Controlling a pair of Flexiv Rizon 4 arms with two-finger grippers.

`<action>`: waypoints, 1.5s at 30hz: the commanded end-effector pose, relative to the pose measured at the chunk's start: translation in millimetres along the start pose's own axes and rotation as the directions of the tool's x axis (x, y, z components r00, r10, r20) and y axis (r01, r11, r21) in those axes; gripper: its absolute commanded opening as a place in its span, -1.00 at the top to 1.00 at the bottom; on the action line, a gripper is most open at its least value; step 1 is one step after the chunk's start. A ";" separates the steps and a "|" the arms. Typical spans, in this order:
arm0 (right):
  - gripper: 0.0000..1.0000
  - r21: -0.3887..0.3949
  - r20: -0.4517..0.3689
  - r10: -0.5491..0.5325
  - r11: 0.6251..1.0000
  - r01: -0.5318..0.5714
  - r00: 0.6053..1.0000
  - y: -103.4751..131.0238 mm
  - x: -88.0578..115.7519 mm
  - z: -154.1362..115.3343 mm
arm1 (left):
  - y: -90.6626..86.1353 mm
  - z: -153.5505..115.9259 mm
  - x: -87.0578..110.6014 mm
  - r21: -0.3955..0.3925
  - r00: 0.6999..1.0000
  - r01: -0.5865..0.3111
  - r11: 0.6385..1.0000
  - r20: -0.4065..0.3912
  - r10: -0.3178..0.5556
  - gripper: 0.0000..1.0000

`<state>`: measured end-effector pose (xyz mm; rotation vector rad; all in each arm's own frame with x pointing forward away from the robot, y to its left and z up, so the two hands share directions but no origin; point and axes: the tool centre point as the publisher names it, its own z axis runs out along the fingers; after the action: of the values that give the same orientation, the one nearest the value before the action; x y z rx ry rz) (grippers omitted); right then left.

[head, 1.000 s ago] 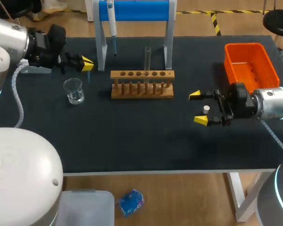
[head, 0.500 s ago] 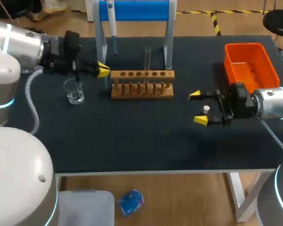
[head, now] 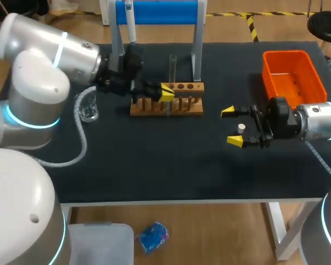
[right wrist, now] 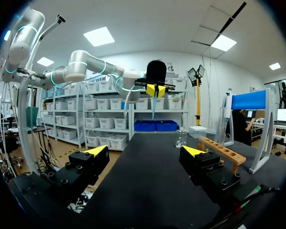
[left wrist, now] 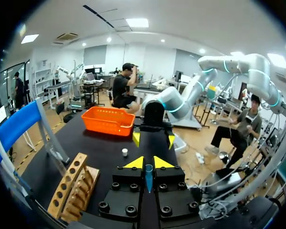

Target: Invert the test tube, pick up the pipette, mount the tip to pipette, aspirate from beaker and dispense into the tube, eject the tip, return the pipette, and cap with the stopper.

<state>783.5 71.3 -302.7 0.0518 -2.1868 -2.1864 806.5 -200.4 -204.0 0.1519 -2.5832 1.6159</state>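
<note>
A: Fingers [left wrist: 133, 163] of our left gripper [left wrist: 148, 163], entry one. How do we log them?

B: Pinched together on a small teal plastic pipette tip [left wrist: 148, 175], its narrow end pointing down. We hold it over the light wooden test-tube rack with a row of round holes [head: 165, 105], near the rack's middle.

A: Entry two, our right gripper [head: 231, 126]?

B: Fingers spread wide apart. In the head view a small white cylindrical stopper [head: 241, 128] lies on the black table top [head: 154, 165] between them. We see neither finger touching it.

A: Entry three, glassware.

B: One clear glass test tube [head: 172, 67] stands upright at the rack's far side. Its open end is up. One clear glass beaker [head: 88, 109] stands on the table to the left of the rack, apart from it and partly behind our left arm [head: 55, 61].

A: Entry four, the pipette?

B: One white-and-blue pipette [head: 130, 25] hangs on the blue-and-white stand [head: 160, 11] behind the rack, at the table's far edge.

A: Entry five, containers.

B: One orange plastic bin [head: 293, 77] sits at the far right of the table, just beyond our right arm [head: 314, 121].
</note>
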 end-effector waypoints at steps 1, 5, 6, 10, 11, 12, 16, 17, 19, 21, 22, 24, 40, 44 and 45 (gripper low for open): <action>-1.00 0.000 0.000 -0.001 1.000 0.001 1.000 -0.2 0.6 -0.3 | 2.7 44.9 -6.9 0.052 0.999 0.010 0.999 -0.038 -0.008 1.00; -1.00 0.000 0.000 -0.001 1.000 0.001 1.000 -0.2 0.6 -0.3 | 2.7 44.9 -6.9 0.052 0.999 0.010 0.999 -0.038 -0.008 1.00; -1.00 0.000 0.000 -0.001 1.000 0.001 1.000 -0.2 0.6 -0.3 | 2.7 44.9 -6.9 0.052 0.999 0.010 0.999 -0.038 -0.008 1.00; -1.00 0.000 0.000 -0.001 1.000 0.001 1.000 -0.2 0.6 -0.3 | 2.7 44.9 -6.9 0.052 0.999 0.010 0.999 -0.038 -0.008 1.00; -1.00 0.000 0.000 -0.001 1.000 0.001 1.000 -0.2 0.6 -0.3 | 2.7 44.9 -6.9 0.052 0.999 0.010 0.999 -0.038 -0.008 1.00; -1.00 0.000 0.000 -0.001 1.000 0.001 1.000 -0.2 0.6 -0.3 | 2.7 44.9 -6.9 0.052 0.999 0.010 0.999 -0.038 -0.008 1.00; -1.00 0.000 0.000 -0.001 1.000 0.001 1.000 -0.2 0.6 -0.3 | 2.7 44.9 -6.9 0.052 0.999 0.010 0.999 -0.038 -0.008 1.00; -1.00 0.000 0.000 -0.001 1.000 0.001 1.000 -0.2 0.6 -0.3 | 4.3 45.6 -9.5 0.055 0.999 0.012 0.998 -0.038 -0.010 1.00; -1.00 0.007 -0.005 0.003 1.000 -0.002 1.000 -1.5 -2.1 5.6 | 7.5 50.6 -13.6 0.061 0.999 0.020 0.998 -0.034 -0.018 1.00; -1.00 0.010 -0.012 0.009 1.000 -0.009 1.000 -2.7 -6.1 12.1 | 10.4 57.1 -15.3 0.067 0.999 0.021 0.998 -0.038 -0.018 1.00; -1.00 0.012 -0.013 0.010 1.000 -0.010 1.000 -2.5 -8.4 15.6 | 11.7 59.5 -15.2 0.054 0.999 0.023 0.998 -0.030 -0.021 1.00; -1.00 0.025 -0.021 0.008 1.000 -0.007 1.000 -1.3 -12.4 23.3 | 13.8 63.2 -14.6 0.052 0.999 0.026 0.998 -0.032 -0.024 1.00; -1.00 0.048 -0.023 -0.005 0.999 0.006 1.000 2.3 -21.7 58.9 | 10.2 81.3 -3.8 0.056 1.000 0.021 0.998 0.005 -0.021 1.00; -0.92 0.035 -0.027 -0.007 0.999 0.008 1.000 2.5 -22.2 64.2 | 7.8 84.4 -2.8 0.057 1.000 0.018 0.998 0.002 -0.019 1.00; -0.88 0.030 -0.028 -0.009 0.999 0.010 1.000 3.0 -22.5 65.6 | 7.2 85.0 -2.6 0.056 1.000 0.018 0.998 0.001 -0.018 1.00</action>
<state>799.9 134.3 -296.7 0.0870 -2.2187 -2.1364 805.2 -269.0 -246.4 0.1769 -2.5305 1.6815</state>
